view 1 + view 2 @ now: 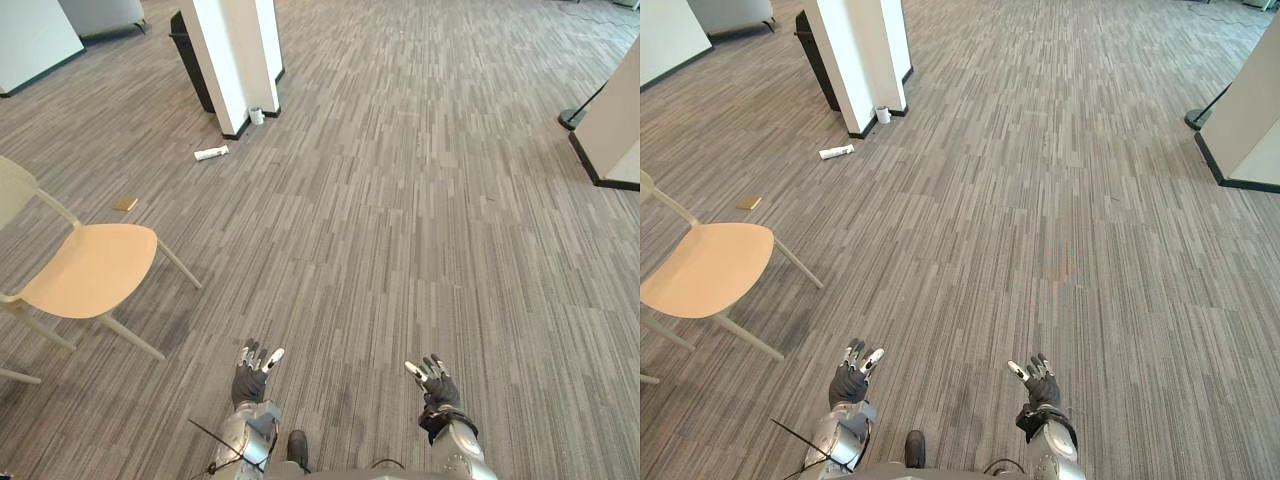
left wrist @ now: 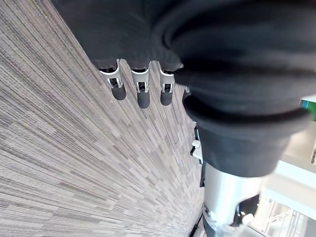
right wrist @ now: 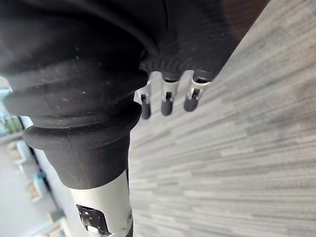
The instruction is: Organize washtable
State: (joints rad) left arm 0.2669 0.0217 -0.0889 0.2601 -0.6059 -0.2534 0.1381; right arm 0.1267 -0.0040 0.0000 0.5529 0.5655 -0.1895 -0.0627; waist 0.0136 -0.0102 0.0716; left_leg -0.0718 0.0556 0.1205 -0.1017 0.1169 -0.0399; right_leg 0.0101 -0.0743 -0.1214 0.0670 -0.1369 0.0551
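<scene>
Left eye view: the left hand (image 1: 250, 372) sits at 7 o'clock, fingers spread and relaxed, empty, over the carpet (image 1: 400, 220). The right hand (image 1: 435, 382) is at 5 o'clock, likewise loose and empty. A chair (image 1: 90, 268) with a pale wooden seat stands at 9 o'clock. At 11 o'clock a white tube (image 1: 211, 153) lies flat on the carpet, near the foot of a white pillar (image 1: 235, 60). A small white cup (image 1: 257, 116) stands against the pillar's base. A tan card (image 1: 125, 204) lies between tube and chair. A black bin (image 1: 190, 55) stands behind the pillar.

Right eye view: the same layout, with a white panel (image 1: 1240, 110) at 2 o'clock.

Left wrist view: straight fingers (image 2: 143, 94) over bare carpet.

Right wrist view: fingers (image 3: 167, 101) straight, also over carpet.
</scene>
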